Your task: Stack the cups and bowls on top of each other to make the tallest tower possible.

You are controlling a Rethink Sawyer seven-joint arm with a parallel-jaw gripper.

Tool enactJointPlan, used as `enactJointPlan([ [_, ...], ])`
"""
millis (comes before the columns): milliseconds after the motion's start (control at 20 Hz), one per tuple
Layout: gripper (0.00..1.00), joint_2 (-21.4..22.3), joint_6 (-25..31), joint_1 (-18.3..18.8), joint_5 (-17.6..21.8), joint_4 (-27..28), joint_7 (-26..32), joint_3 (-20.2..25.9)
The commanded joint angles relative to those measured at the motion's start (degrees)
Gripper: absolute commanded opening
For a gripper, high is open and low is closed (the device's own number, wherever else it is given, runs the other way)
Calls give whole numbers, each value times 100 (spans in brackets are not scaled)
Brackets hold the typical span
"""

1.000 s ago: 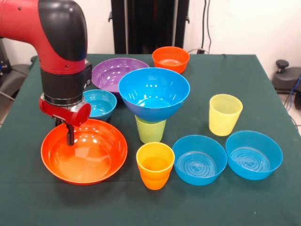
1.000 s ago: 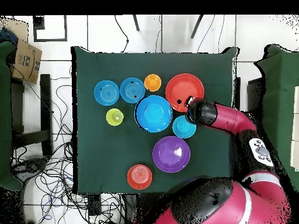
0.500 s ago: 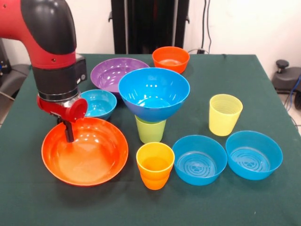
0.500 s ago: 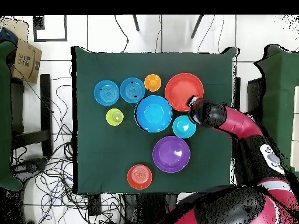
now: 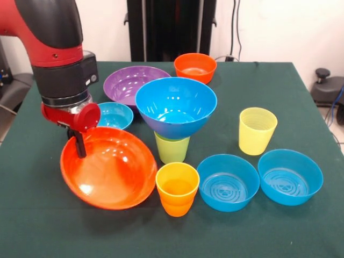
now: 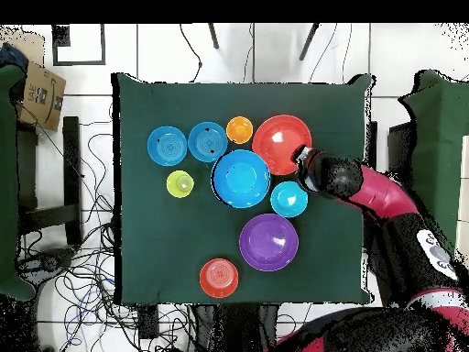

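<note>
tower's barely begun: you've got only the big blue bowl [image 5: 176, 106] sitting on the green cup [image 5: 172, 148] mid-table. your gripper [image 5: 80, 146] is pinched on the rim of the big orange bowl [image 5: 110, 174], which is tipped up off the cloth at the gripper's side. orange cup [image 5: 177, 188], yellow cup [image 5: 257, 130], purple bowl [image 5: 129, 82] and the other bowls sit loose, unstacked.

Ten vessels are sitting on the bench [image 5: 301, 86]: seven bowls and three cups. Around the large blue bowl [image 5: 176, 106], the other six bowls are showing as one large orange [image 5: 110, 169], one purple [image 5: 129, 83], one small orange [image 5: 195, 66], one small blue [image 5: 114, 116] and two ringed blue [image 5: 228, 181] [image 5: 290, 176]. The cups are numbering one lime [image 5: 172, 149], one orange [image 5: 177, 188], one yellow [image 5: 257, 130].
</note>
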State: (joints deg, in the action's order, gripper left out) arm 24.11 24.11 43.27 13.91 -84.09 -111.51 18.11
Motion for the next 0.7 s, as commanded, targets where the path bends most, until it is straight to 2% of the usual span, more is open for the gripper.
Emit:
enactJointPlan([
  [50,0,31,586,131,-117,-581,472,898],
  [350,0,278,725,368,-225,-908,418,1242],
  [550,0,245,763,629,-302,-1085,455,1576],
  [700,0,344,919,675,-303,-1086,434,1615],
])
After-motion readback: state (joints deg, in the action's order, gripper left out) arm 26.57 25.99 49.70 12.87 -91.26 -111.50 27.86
